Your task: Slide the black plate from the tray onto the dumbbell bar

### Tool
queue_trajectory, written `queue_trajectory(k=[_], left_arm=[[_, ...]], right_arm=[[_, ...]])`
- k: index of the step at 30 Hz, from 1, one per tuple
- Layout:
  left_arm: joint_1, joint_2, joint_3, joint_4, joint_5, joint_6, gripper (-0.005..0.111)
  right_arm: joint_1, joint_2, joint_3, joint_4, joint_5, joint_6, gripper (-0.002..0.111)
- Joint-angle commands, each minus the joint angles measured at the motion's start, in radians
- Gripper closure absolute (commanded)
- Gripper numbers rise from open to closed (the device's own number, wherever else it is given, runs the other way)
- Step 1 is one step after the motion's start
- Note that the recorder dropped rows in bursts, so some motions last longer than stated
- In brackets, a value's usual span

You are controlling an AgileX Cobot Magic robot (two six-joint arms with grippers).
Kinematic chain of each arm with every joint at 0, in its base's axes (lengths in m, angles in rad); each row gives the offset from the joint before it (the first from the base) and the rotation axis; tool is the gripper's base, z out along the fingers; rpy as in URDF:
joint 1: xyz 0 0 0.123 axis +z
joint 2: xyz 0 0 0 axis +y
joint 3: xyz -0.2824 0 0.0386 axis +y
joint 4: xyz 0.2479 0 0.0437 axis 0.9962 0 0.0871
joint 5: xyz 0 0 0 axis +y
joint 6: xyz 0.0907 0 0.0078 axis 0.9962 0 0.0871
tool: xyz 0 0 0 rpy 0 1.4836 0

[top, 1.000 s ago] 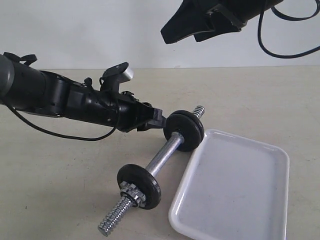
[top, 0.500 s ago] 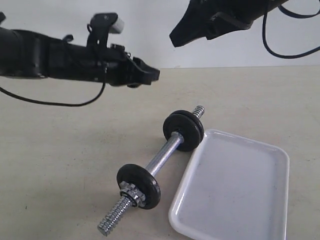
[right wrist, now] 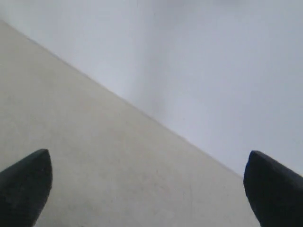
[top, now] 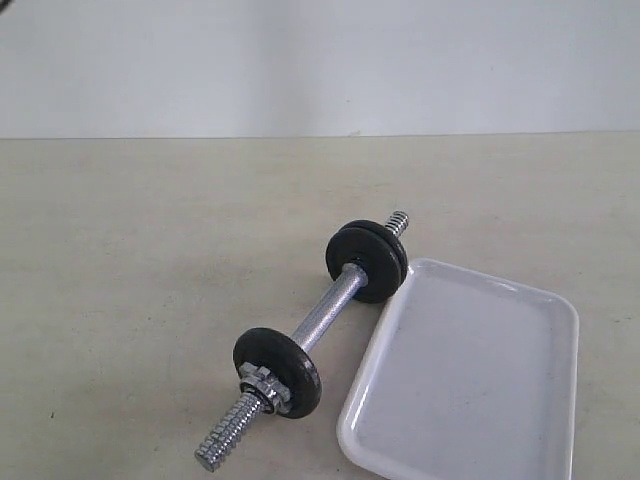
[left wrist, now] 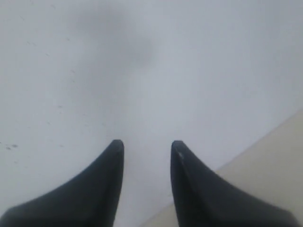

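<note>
Nearest on the beige desk, one threaded end of the bar points forward, with a star nut snug against the near plate. Just right of it lies the glossy white tray with its low rim. The bar runs diagonally back to the far plates, two black discs pressed together on it just beside the tray's back corner, a threaded tip poking out behind them. The matte desk runs on to a plain white wall. Seen from its wrist, the left end effector faces that wall, narrowly parted, holding nothing. The right end effector is spread wide, gripping nothing, before desk and wall.
</note>
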Motion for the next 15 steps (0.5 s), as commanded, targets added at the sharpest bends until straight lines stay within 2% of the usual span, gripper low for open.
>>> queue_trajectory(k=[1,11,15], left_arm=[[0.004,-0.109,-0.002,-0.004,-0.055,0.012,0.079],[0.004,-0.284,-0.001,-0.004,-0.051,0.012,0.091],[0.002,-0.356,-0.001,-0.004,-0.022,0.012,0.102]], right_arm=[[0.0,-0.13,-0.004,-0.012,-0.015,0.009,0.004],[0.0,-0.342,-0.004,-0.019,0.005,0.026,0.004],[0.0,-0.417,-0.004,-0.031,0.017,0.043,0.004]])
